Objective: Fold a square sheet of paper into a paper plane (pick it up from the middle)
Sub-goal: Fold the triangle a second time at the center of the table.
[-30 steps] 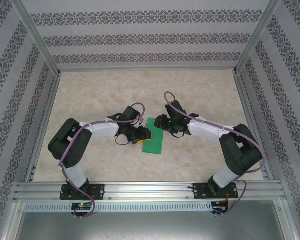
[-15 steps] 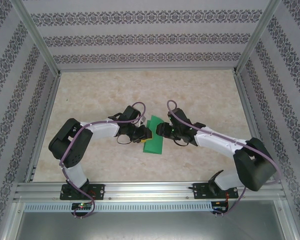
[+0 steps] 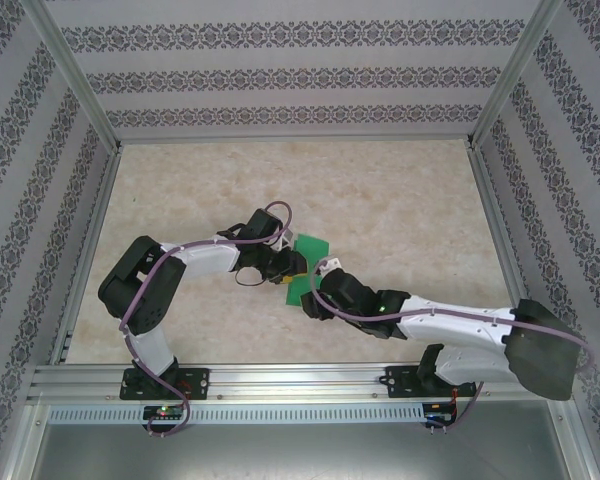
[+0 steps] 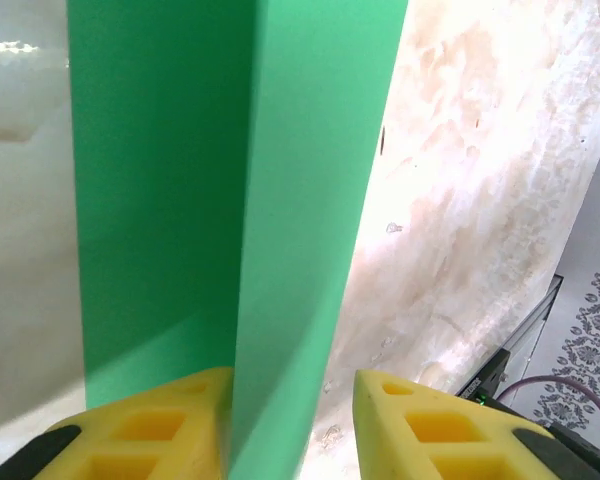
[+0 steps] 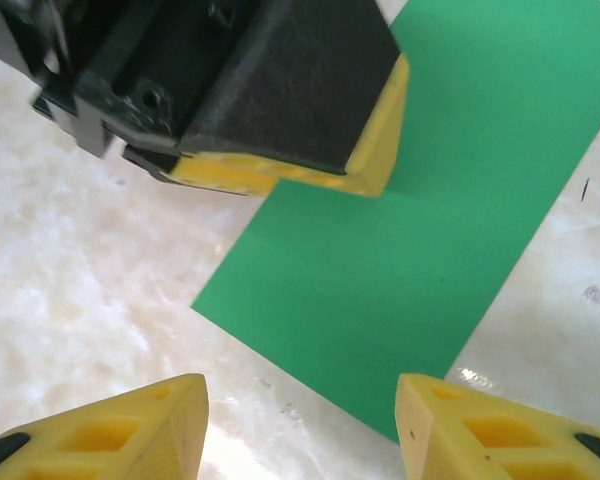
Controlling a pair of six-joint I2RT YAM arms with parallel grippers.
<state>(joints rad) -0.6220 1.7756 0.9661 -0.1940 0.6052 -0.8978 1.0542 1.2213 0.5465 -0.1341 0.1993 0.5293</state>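
Observation:
The square sheet of paper (image 3: 310, 254) is bright green and lies folded in half as a long rectangle on the marble table; it has no paper plane shape. My left gripper (image 3: 291, 266) is at its left long edge. In the left wrist view one layer (image 4: 300, 200) rises between the yellow fingers and lies against the left finger (image 4: 150, 430), with a gap to the right one, so this gripper (image 4: 292, 390) is open. My right gripper (image 3: 316, 296) hovers open over the sheet's near end (image 5: 430, 230), fingers wide apart around its corner (image 5: 302, 395). Neither finger presses on the sheet there.
Aluminium frame posts and patterned walls (image 3: 300, 75) enclose the table on three sides. The right arm (image 3: 460, 325) stretches low across the near right of the table (image 3: 410, 200). The left arm (image 3: 180, 265) reaches in from the left.
My right gripper has swung from the sheet's far right side down to its near end, its arm stretching out low. The left gripper stayed at the sheet's left edge.

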